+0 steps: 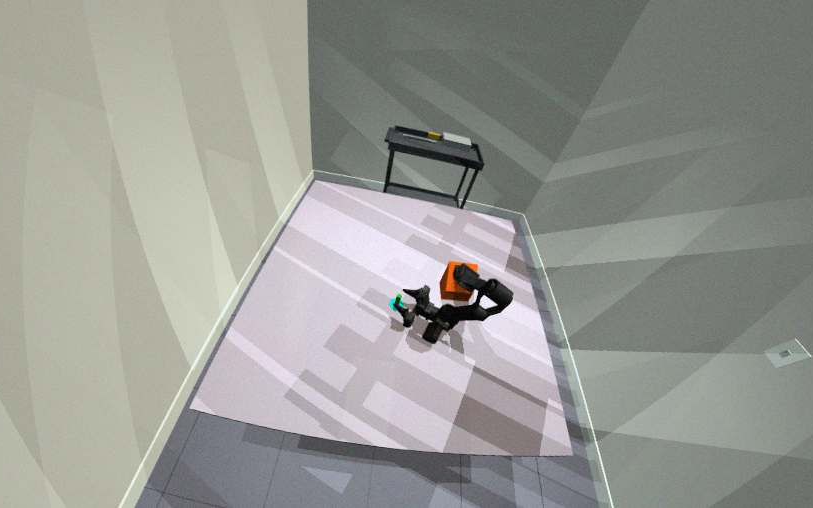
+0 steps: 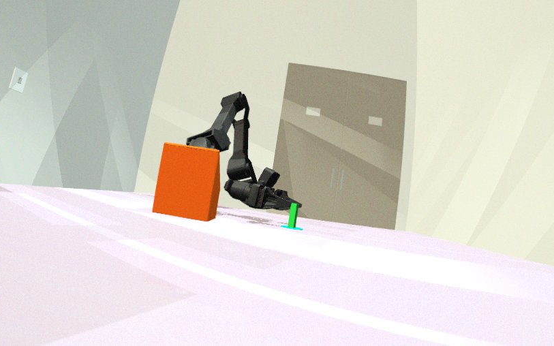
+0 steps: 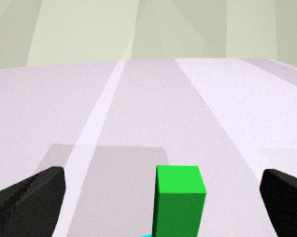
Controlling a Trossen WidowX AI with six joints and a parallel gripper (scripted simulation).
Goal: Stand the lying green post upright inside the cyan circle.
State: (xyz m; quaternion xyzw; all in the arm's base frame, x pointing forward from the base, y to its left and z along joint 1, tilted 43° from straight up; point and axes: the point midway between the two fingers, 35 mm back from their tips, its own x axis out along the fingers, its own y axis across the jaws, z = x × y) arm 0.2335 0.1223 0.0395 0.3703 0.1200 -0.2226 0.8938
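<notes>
Post [image 1: 398, 299] [image 2: 293, 215] [image 3: 179, 201] upright — base cropped in wrist view — fingers [image 1: 404, 302] [image 2: 296, 206] apart.

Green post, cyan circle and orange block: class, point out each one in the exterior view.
green post [image 2: 292, 215]: exterior view, front face
cyan circle [image 2: 285, 226]: exterior view, left rim
orange block [image 2: 186, 182]: exterior view, broad front face

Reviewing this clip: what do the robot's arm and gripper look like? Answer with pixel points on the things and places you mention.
The arm [image 1: 496, 296] [image 2: 240, 142] is black to dark grey, with chunky angular links and rounded joint housings. The gripper [image 1: 401, 299] [image 2: 294, 205] [image 3: 166, 179] has two black, tapering fingers. I can make out no cables or markings.
</notes>
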